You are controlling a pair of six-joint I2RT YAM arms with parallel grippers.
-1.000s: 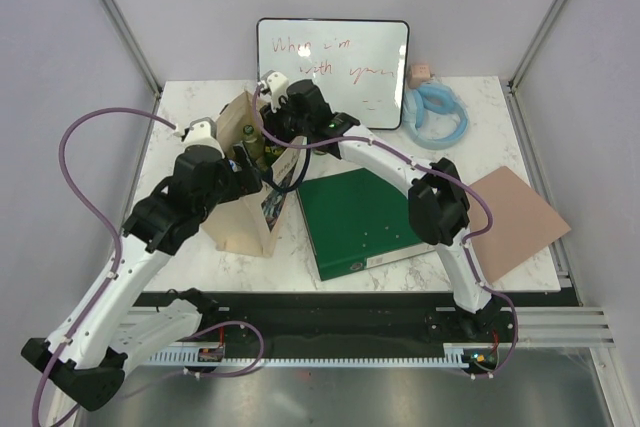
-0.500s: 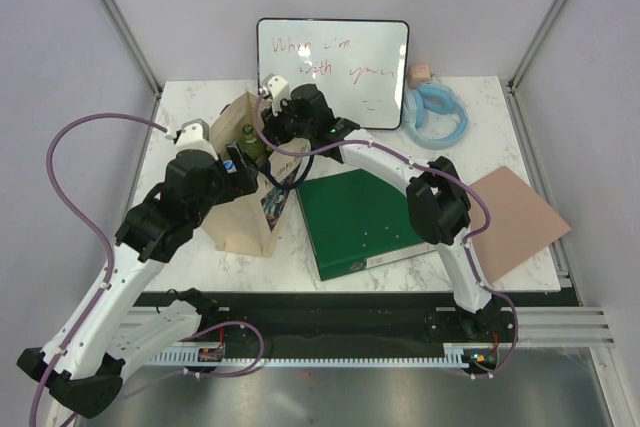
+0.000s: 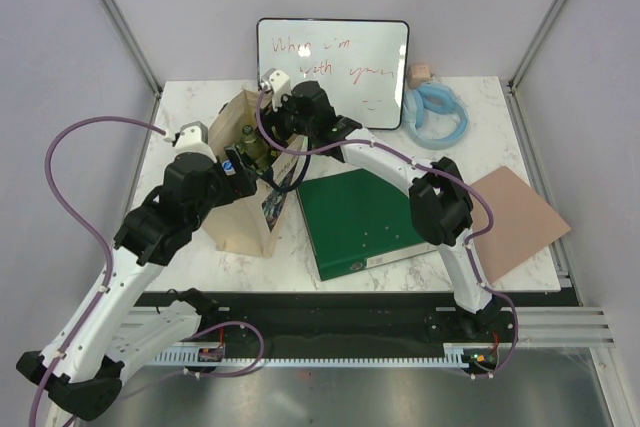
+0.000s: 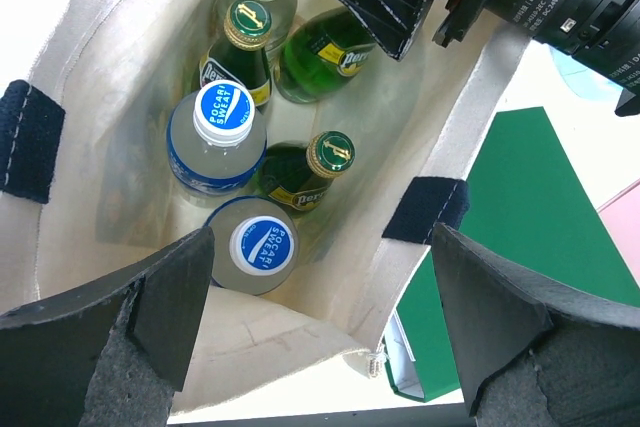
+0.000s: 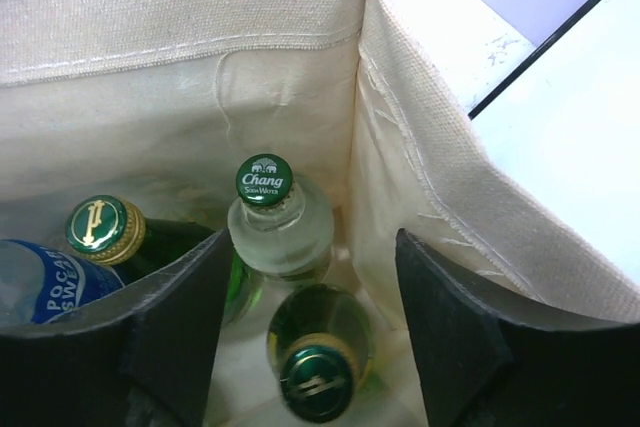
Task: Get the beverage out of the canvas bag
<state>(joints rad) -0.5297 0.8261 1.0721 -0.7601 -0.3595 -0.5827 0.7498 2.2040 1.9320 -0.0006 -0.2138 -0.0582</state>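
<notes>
— Where is the canvas bag [image 3: 238, 219]?
— Upright on the tabletop [image 3: 180, 107], beside the green binder [image 3: 360, 217], bottles [image 4: 232, 137] standing inside.
— The hands?
— Left hand [image 4: 315, 247] spread wide over its mouth. Right hand [image 5: 312, 242], fingers apart, above the tilted Perrier bottle, gripping nothing.

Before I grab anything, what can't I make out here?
Top external: the canvas bag has its mouth mostly covered by the left gripper and right gripper.
Left wrist: bottle bodies and bag floor are hidden by the crowded bottles.
Right wrist: the Pocari Sweat bottle is cut by the left edge.
</notes>
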